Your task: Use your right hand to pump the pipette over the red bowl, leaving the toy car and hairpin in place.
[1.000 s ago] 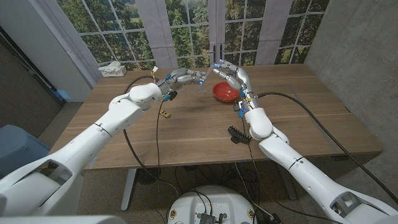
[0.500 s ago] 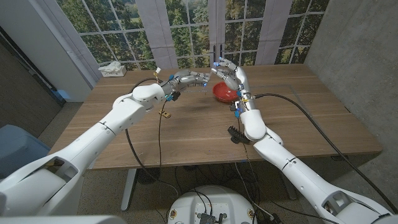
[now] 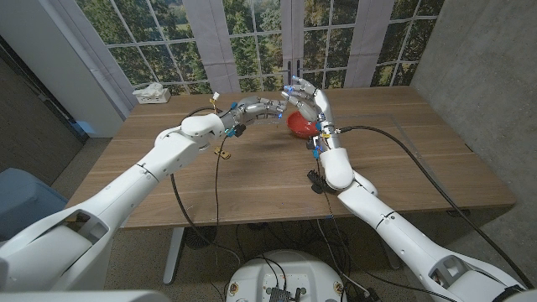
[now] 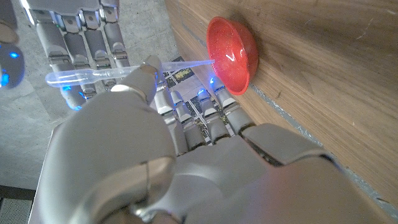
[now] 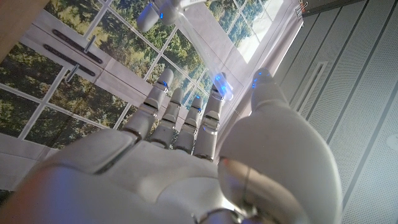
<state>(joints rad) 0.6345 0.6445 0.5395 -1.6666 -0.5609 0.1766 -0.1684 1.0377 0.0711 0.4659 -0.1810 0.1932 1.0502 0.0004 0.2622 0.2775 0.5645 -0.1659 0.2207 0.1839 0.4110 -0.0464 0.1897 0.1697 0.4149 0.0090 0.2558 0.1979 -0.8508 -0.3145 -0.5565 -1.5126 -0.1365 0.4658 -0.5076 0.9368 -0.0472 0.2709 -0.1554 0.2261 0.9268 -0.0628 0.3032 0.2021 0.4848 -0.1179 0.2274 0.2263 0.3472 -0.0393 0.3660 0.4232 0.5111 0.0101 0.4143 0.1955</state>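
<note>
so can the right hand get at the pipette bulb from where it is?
Probably yes. The left hand holds the pipette by its stem, tip toward the red bowl; the bulb end sticks out bare, and the right hand hangs open just beside it, nothing between.

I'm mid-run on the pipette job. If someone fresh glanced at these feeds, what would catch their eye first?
Probably the two white robot hands meeting above the far middle of the wooden table: the left hand holds a clear plastic pipette, its tip pointing toward the shiny red bowl, while the right hand hovers with its fingers spread at the pipette's bulb end. Next, the red bowl itself, the brightest thing there.
</note>
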